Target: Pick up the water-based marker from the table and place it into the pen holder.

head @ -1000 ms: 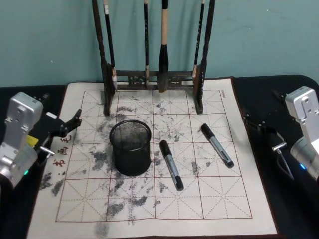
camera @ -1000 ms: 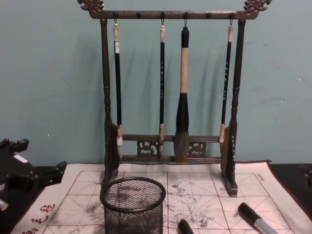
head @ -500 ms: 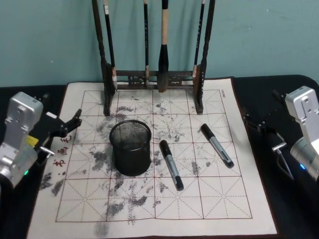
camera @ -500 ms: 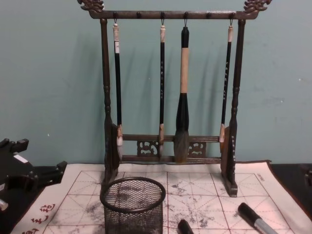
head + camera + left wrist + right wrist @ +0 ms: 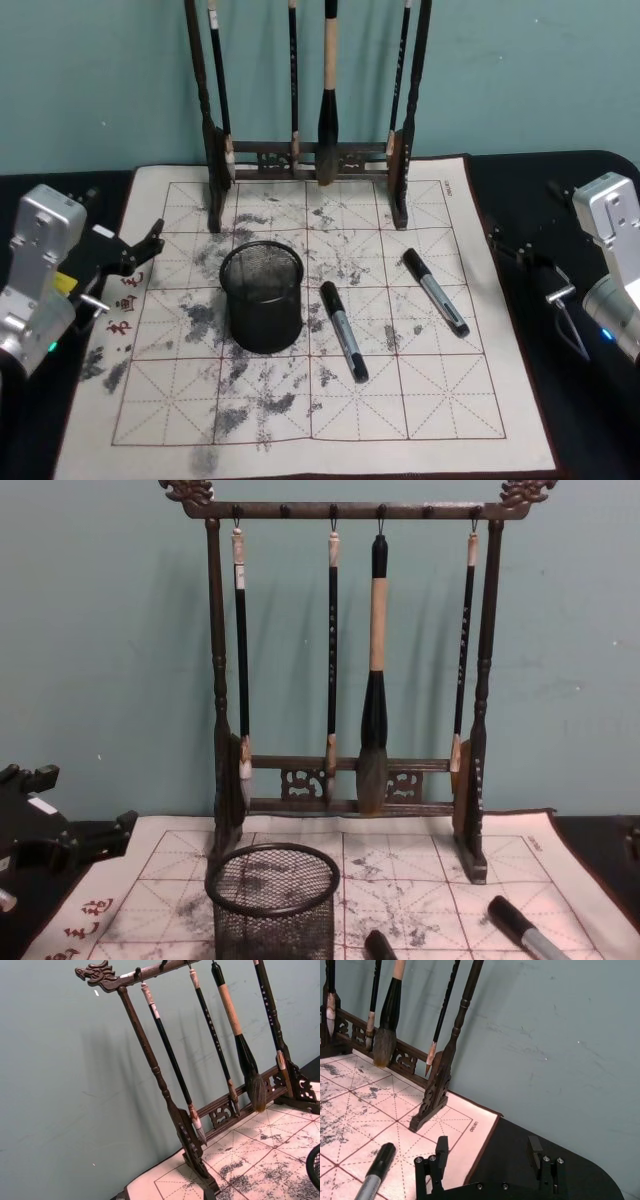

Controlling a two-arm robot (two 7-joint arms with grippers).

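Two black-and-grey water-based markers lie on the ink-stained mat, one point(image 5: 343, 330) just right of the pen holder and the other point(image 5: 435, 291) farther right. The pen holder point(image 5: 262, 298) is a black wire-mesh cup standing upright on the mat's left-centre, with nothing showing inside it. My left gripper point(image 5: 135, 255) hovers open at the mat's left edge, apart from the holder. At the mat's right edge my right gripper point(image 5: 520, 250) is open too, its fingers point(image 5: 440, 1152) spread with nothing between them, and the nearer marker point(image 5: 375, 1175) lies just inward of them. The chest view catches the holder point(image 5: 272, 900) and both marker caps point(image 5: 380, 947) point(image 5: 520, 925).
A tall dark wooden brush rack point(image 5: 310, 150) with several hanging brushes stands at the back of the mat, behind the holder. The gridded mat point(image 5: 300, 420) lies on a black table point(image 5: 590, 420). A teal wall closes off the back.
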